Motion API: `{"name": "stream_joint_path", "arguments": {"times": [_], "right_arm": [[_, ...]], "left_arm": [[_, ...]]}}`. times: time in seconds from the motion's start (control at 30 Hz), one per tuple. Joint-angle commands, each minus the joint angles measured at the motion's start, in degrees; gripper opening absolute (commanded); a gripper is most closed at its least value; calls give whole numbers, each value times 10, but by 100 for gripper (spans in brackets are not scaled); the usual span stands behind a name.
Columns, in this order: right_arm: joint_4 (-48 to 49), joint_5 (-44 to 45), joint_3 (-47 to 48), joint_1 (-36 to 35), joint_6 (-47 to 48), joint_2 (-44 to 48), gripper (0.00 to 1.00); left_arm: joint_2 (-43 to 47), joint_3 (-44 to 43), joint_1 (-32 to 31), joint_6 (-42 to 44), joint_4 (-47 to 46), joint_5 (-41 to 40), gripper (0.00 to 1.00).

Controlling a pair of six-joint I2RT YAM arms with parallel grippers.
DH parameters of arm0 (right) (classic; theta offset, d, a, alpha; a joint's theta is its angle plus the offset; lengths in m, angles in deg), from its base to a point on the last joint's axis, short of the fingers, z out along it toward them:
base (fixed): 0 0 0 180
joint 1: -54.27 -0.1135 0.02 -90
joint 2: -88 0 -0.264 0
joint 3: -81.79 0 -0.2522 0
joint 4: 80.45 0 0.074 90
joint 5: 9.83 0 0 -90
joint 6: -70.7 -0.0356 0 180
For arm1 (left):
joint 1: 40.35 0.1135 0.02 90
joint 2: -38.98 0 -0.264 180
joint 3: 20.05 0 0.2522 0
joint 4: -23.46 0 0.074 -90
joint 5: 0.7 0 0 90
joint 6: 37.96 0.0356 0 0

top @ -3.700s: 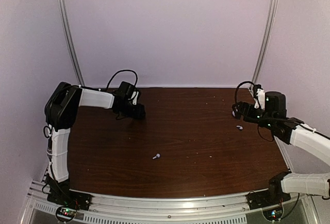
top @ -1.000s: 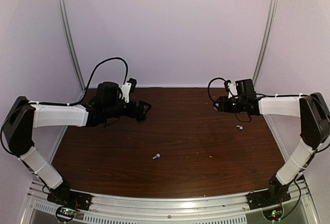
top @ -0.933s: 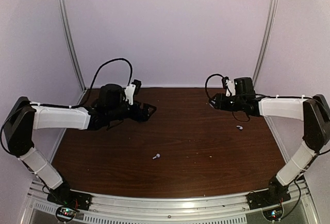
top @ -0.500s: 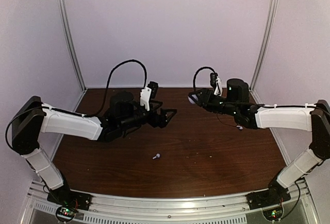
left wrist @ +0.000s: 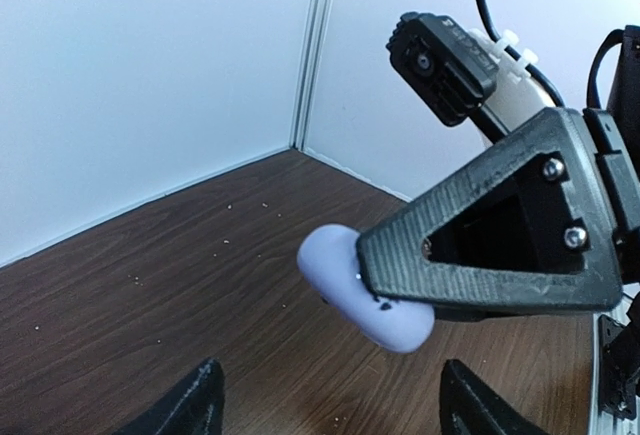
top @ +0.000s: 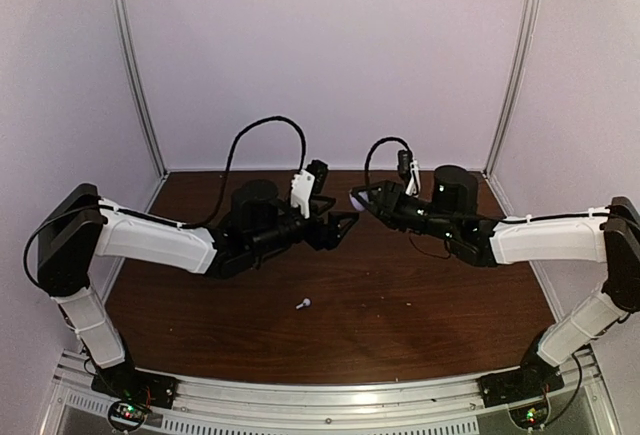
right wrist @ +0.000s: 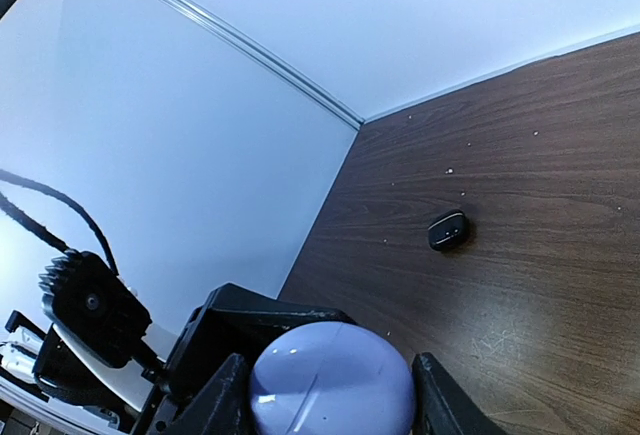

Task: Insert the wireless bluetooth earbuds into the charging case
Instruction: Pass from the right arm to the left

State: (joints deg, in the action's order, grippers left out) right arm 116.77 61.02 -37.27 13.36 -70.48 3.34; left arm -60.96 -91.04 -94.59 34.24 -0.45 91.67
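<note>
- Your desk (top: 450, 335) is dark wood, shut in by pale walls (top: 330, 55) at the back and on both sides, with a metal rail (top: 330, 395) along the near edge.
- The left arm (top: 160, 240) and right arm (top: 545, 238) both reach in toward the middle. Their tips meet above the back half of the desk, just beside each other.
- Your right gripper (top: 368, 198) is clamped on the case (left wrist: 365, 300), a pale rounded shell. In the left wrist view one black finger covers its right end, and the rest sticks out to the left.
- The case hangs in the air above the wood and touches no surface.
- Your left gripper (top: 338, 230) has its fingers well apart and holds nothing. In its own view the case sits ahead of the two fingertips and above them, near but not touching.
- A small black item (right wrist: 448, 230) lies flat on the desk toward the far left corner, seen only from the right wrist. You cannot tell whether it is a bud or a second case.
- One white earbud (top: 303, 304) lies on the wood in front of the grippers, well apart from both, with bare desk all around it.
- Bare wood runs from that earbud to the rail, and the walls stand well back from both tips.
</note>
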Motion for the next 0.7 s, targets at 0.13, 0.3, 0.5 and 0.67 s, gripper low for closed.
{"name": "stream_joint_path", "arguments": {"times": [0.13,0.3,0.5,0.67], "right_arm": [[47,14,-10,-24,-15,-2,34],[50,17,-11,-28,-15,-2,34],[47,1,-13,-30,-16,-10,34],[46,-6,-16,-31,-16,-14,34]], "left_arm": [[-25,-31,-5,30,-23,15,70],[-28,-36,-7,39,-19,9,69],[-23,-35,-7,73,-12,16,75],[-16,-34,-7,98,-8,26,75]]}}
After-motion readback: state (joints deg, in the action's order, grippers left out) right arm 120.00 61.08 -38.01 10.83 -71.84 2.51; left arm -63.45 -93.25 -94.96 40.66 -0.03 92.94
